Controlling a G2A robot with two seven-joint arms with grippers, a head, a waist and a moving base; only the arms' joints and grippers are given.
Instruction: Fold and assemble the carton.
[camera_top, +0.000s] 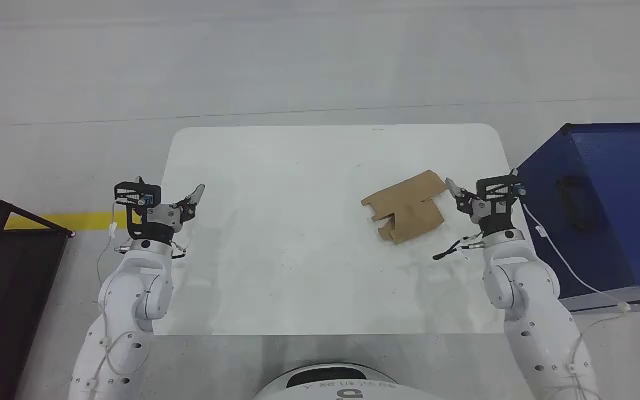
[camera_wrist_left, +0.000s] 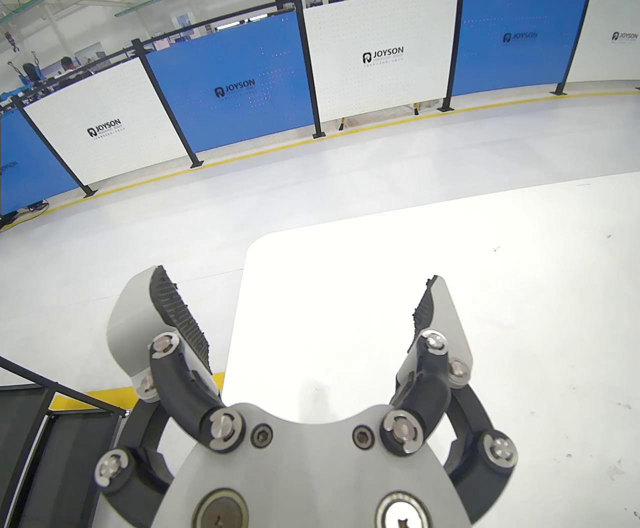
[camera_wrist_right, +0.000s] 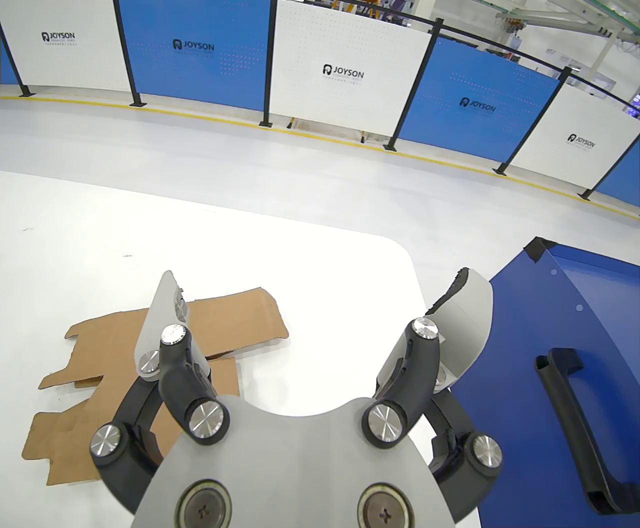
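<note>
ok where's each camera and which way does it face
Top view: overhead, looking down at the white rounded table; both arms show.
Left wrist view: on that wrist, facing the table corner; open left end effector.
Right wrist view: on that wrist, facing the flat brown cardboard carton; open right end effector.
Shared: top and right wrist show the carton.

Top cam: high above the arms, looking straight down, far enough back to take in the whole table plus floor round it. Left wrist cam: right behind the left gripper, v. close, facing out over the table's far left corner to the fence panels. Right wrist cam: same setup behind the right gripper, facing over the far right corner. Top & right wrist cams share the carton and blue bin; both wrist cams share the fence.
</note>
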